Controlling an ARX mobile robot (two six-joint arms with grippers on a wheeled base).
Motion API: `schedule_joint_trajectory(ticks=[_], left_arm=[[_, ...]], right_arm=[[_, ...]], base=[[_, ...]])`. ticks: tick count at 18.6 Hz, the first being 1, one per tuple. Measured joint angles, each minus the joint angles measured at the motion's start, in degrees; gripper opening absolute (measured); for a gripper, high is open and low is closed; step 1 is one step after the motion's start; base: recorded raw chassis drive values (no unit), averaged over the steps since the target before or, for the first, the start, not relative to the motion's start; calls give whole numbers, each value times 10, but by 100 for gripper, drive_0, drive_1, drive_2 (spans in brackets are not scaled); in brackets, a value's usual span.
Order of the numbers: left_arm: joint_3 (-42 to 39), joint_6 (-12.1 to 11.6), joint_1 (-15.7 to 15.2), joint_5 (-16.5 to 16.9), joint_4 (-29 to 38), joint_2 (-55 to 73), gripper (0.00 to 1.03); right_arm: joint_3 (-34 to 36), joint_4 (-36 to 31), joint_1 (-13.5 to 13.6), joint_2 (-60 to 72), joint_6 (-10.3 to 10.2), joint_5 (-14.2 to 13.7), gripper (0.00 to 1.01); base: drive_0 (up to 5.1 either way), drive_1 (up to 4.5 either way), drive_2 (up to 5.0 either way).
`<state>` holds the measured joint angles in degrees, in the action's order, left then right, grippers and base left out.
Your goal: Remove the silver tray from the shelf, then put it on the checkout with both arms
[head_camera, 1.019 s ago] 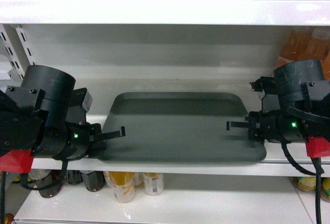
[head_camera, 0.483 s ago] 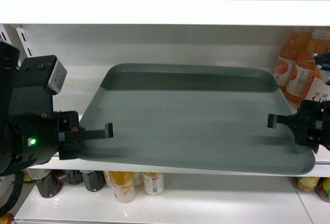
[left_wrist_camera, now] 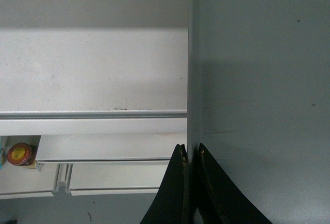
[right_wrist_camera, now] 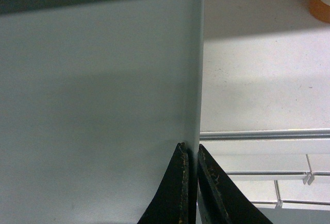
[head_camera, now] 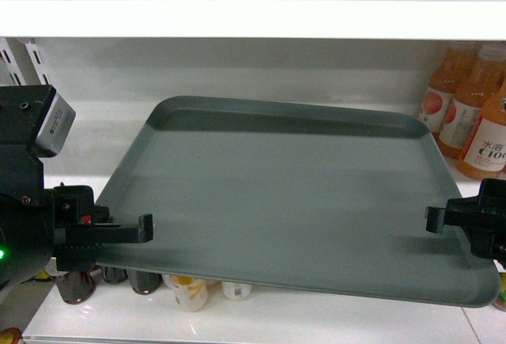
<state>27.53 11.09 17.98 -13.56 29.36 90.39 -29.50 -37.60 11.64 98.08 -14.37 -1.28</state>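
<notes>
The silver tray (head_camera: 292,202) is a large grey-green rectangle that sticks out forward past the shelf (left_wrist_camera: 93,69), its near edge hanging over the lower level. My left gripper (head_camera: 145,229) is shut on the tray's left rim. In the left wrist view the gripper (left_wrist_camera: 190,149) pinches that thin edge of the tray (left_wrist_camera: 258,80). My right gripper (head_camera: 433,219) is shut on the right rim, and in the right wrist view the gripper (right_wrist_camera: 190,148) clamps the edge of the tray (right_wrist_camera: 98,90) beside the shelf (right_wrist_camera: 258,80). The checkout is out of view.
Orange drink bottles (head_camera: 474,115) stand on the shelf at the right, close to the tray's far corner. Cans and bottles (head_camera: 186,292) sit on the lower shelf under the tray. An upper shelf board (head_camera: 237,20) runs overhead. A slotted upright (head_camera: 32,59) is at the back left.
Both grippers have drawn back toward the camera with the tray held between them. The tray has been lifted up off the shelf and now looks much larger and overhangs the front lip.
</notes>
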Motion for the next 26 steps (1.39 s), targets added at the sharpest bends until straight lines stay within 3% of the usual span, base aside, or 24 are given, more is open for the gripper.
schedule_joint_trajectory(ticks=[26], left_arm=[[0, -6, 0, -4, -1, 2, 2]], right_arm=[[0, 0, 1, 0, 0, 2, 3]], base=[[-2, -430, 426]])
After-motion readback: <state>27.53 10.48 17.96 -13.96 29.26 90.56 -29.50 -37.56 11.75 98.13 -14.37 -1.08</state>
